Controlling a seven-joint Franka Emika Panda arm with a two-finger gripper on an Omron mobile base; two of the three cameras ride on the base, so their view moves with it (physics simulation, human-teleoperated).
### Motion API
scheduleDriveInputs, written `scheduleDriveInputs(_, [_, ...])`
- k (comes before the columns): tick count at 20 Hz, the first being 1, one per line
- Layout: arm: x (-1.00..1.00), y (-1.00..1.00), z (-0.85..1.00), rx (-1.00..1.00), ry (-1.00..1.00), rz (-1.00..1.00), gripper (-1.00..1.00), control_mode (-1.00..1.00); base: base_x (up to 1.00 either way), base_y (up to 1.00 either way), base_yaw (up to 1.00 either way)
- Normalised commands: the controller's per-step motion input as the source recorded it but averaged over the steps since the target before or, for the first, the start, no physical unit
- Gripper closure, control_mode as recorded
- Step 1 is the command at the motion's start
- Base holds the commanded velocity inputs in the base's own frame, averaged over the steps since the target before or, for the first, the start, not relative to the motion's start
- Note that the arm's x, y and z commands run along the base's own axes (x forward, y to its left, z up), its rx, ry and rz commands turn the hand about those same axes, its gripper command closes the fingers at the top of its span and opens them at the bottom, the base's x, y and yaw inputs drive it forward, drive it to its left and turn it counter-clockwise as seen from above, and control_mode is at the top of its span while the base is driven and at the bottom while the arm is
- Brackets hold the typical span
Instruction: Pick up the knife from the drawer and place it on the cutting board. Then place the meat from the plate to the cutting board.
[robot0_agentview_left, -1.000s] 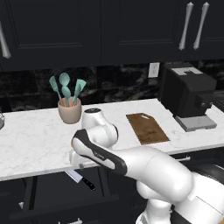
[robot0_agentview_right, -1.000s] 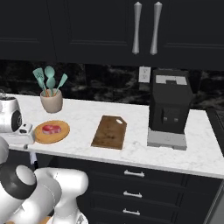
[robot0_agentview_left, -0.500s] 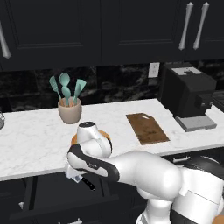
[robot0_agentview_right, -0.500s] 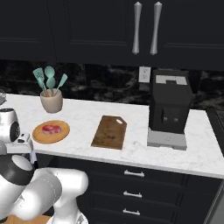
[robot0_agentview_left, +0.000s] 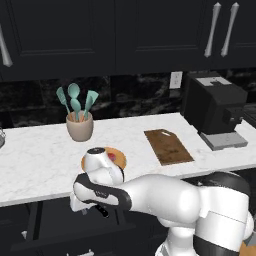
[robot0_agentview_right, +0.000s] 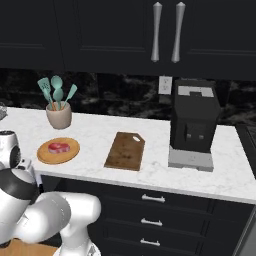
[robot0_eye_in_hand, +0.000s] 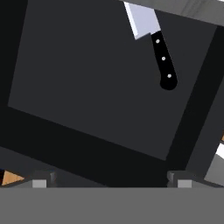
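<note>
The claw (robot0_eye_in_hand: 109, 181) is wide and holds nothing. It hangs over the open drawer (robot0_eye_in_hand: 87, 87), looking down into it. The knife (robot0_eye_in_hand: 153, 43) lies flat on the drawer floor, near the far edge, up and to the right in the hand view. Its black handle points back toward the claw. Part of its silver blade is hidden under the edge of the counter.

The step now, I think, is reaching for the knife. To do it well, the claw should go over the black handle, not the blade. The handle is thicker and easier to pinch. The claw should turn so one finger sits on each long side of the handle. Then it should go straight down, low enough to catch it, and close gently. It must watch the drawer wall close by.

The board (robot0_agentview_right: 125, 150) waits on the counter, with nothing on it. The plate (robot0_agentview_right: 58, 150) sits just left of the board, a little apart. The meat (robot0_agentview_right: 57, 147) lies on the plate.
</note>
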Motion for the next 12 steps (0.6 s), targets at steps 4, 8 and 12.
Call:
scheduleDriveInputs(4, [0.0, 0.15, -0.08, 0.0, 0.0, 0.0, -1.0, -1.0, 0.0, 0.0, 0.0])
scheduleDriveInputs(8, [0.0, 0.01, -0.06, 0.0, 0.0, 0.0, -1.0, -1.0, 0.0, 0.0, 0.0])
scheduleDriveInputs(12, [0.0, 0.0, -0.04, 0.0, 0.0, 0.0, -1.0, -1.0, 0.0, 0.0, 0.0])
